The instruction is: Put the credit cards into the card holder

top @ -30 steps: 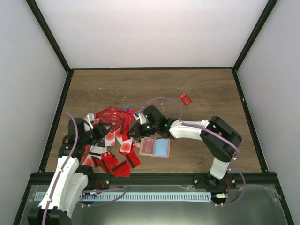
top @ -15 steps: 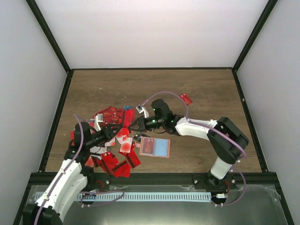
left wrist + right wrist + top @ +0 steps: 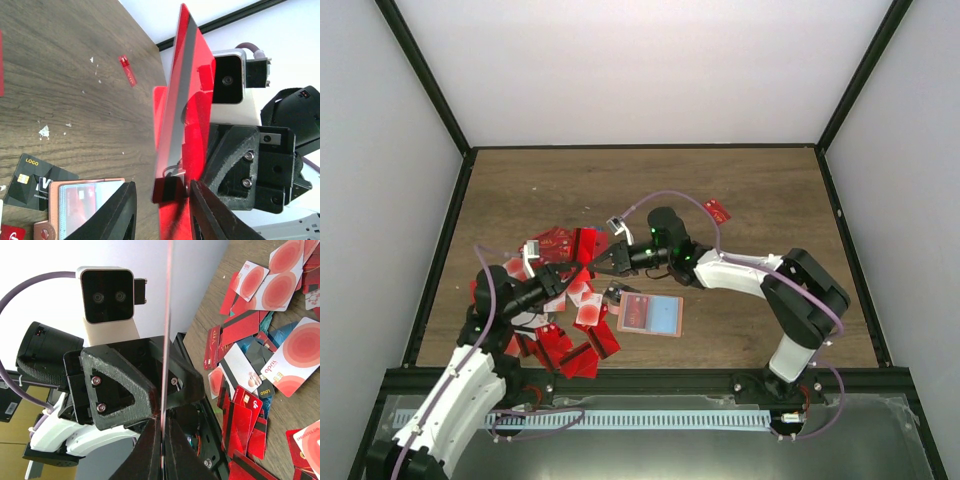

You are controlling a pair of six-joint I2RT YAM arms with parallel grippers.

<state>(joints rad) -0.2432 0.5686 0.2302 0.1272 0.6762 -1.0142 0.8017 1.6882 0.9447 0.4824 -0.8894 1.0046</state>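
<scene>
My right gripper (image 3: pixel 597 263) is shut on a red credit card (image 3: pixel 585 243) and holds it upright above the pile of cards (image 3: pixel 560 320). In the right wrist view the card (image 3: pixel 167 300) stands edge-on between my shut fingertips (image 3: pixel 161 415). My left gripper (image 3: pixel 567 272) is open, its fingers either side of the same card (image 3: pixel 187 100) without closing on it; in its own view the gripper (image 3: pixel 162 184) straddles the card's lower edge. The card holder (image 3: pixel 650 315) lies open on the table, light blue and pink inside, and also shows in the left wrist view (image 3: pixel 85 207).
A lone red card (image 3: pixel 717 211) lies at the back right, apart from the pile. A black card (image 3: pixel 30 180) lies beside the holder. Dark wall rails border the table on both sides. More red and pale cards (image 3: pixel 280 285) spread under the right wrist.
My right gripper has lifted the red card off the pile. My left arm has moved in until its open fingers straddle the card.
</scene>
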